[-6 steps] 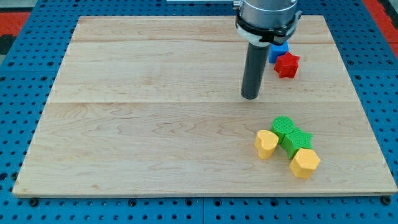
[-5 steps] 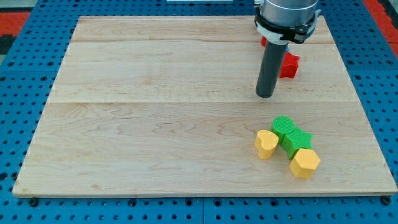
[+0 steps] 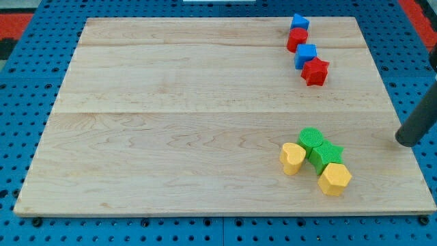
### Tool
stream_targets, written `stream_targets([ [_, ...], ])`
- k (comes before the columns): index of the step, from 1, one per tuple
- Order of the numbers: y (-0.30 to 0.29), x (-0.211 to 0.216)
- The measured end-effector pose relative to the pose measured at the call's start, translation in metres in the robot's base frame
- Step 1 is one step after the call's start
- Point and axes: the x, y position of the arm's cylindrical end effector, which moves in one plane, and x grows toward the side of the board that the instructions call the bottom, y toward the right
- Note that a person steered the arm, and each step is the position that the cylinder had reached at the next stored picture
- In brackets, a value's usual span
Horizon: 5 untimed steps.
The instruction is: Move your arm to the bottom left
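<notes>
My tip [image 3: 407,141] is at the view's right edge, over the wooden board's [image 3: 171,137] right side, to the right of the lower cluster and apart from it. That cluster holds a green round block [image 3: 311,139], a green star [image 3: 326,154], a yellow heart [image 3: 292,158] and a yellow hexagon [image 3: 334,179], all touching. At the view's top right stand a blue block [image 3: 299,22], a red round block [image 3: 297,39], a blue cube [image 3: 306,55] and a red star [image 3: 315,71] in a line.
The board lies on a blue pegboard [image 3: 27,137]. A red area [image 3: 17,24] shows at the top left corner.
My tip has swept from the upper middle right of the board, beside the red star, down to the view's right edge. The blocks have not moved.
</notes>
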Motion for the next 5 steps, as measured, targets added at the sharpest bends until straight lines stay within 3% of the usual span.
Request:
stream_targets([
  [3,0.002,0.049],
  [5,0.004,0.059],
])
